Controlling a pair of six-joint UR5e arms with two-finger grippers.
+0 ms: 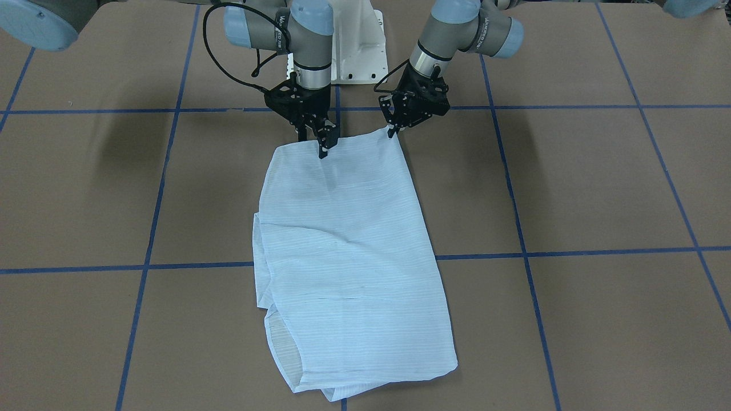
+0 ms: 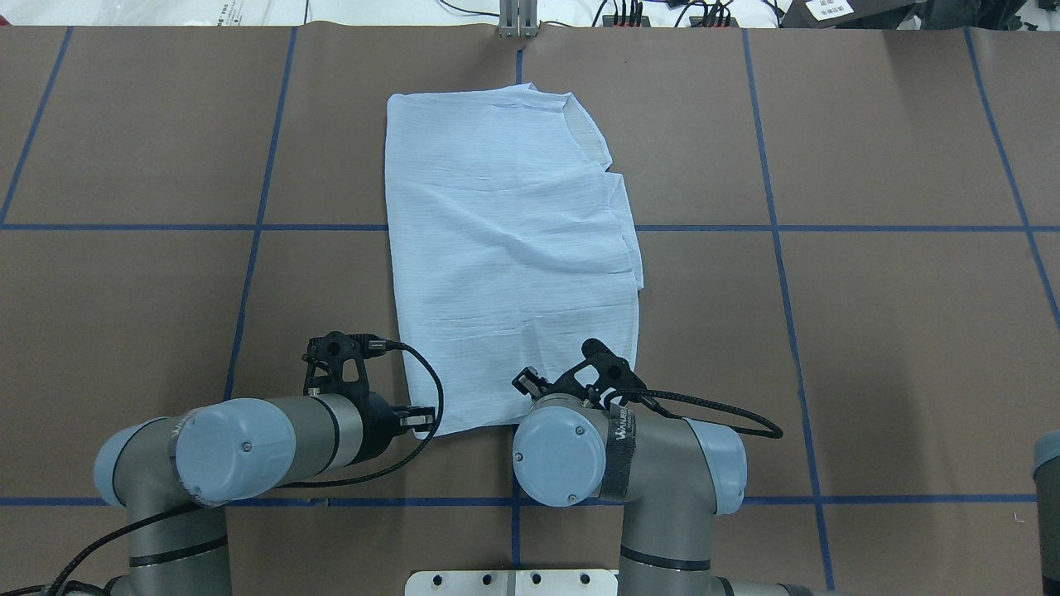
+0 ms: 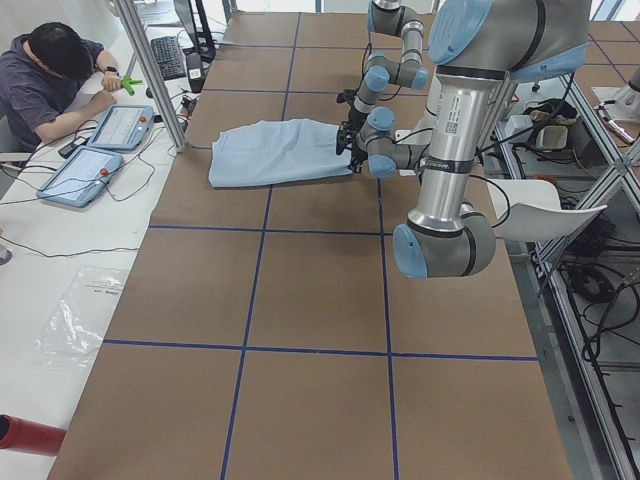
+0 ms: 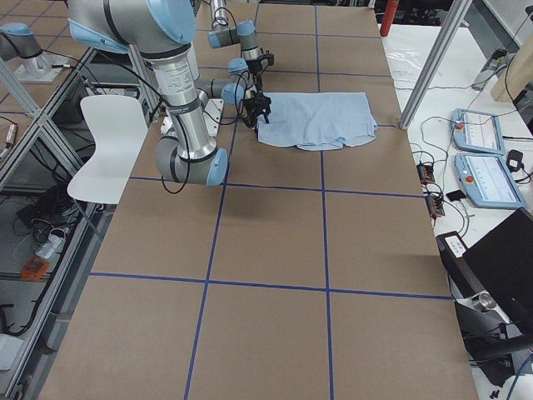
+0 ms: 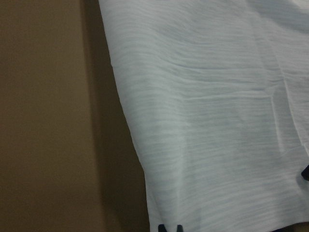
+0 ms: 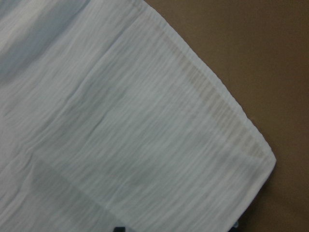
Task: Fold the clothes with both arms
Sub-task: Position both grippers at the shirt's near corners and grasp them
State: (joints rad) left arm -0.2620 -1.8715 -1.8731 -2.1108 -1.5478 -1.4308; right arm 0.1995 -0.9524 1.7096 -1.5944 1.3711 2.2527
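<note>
The light blue striped shirt [image 1: 348, 245] lies flat on the brown table as a long folded rectangle, with a sleeve edge showing at its far end [image 2: 592, 136]. My left gripper [image 1: 393, 133] is at the shirt's corner nearest the robot and is shut on that corner, which lifts slightly toward it. The left wrist view shows its two tips close together at the cloth's edge [image 5: 170, 227]. My right gripper [image 1: 321, 147] hangs over the same near edge, further along it, and is open with one fingertip [image 1: 322, 153] down on the cloth. The right wrist view shows another shirt corner [image 6: 263, 159].
Blue tape lines [image 1: 342, 262] divide the table into squares. The white pedestal base [image 1: 357, 45] stands behind the grippers. A seated person [image 3: 50, 80] and teach pendants [image 3: 100, 150] are beyond the table's far side. A white chair [image 4: 108, 142] stands beside the robot.
</note>
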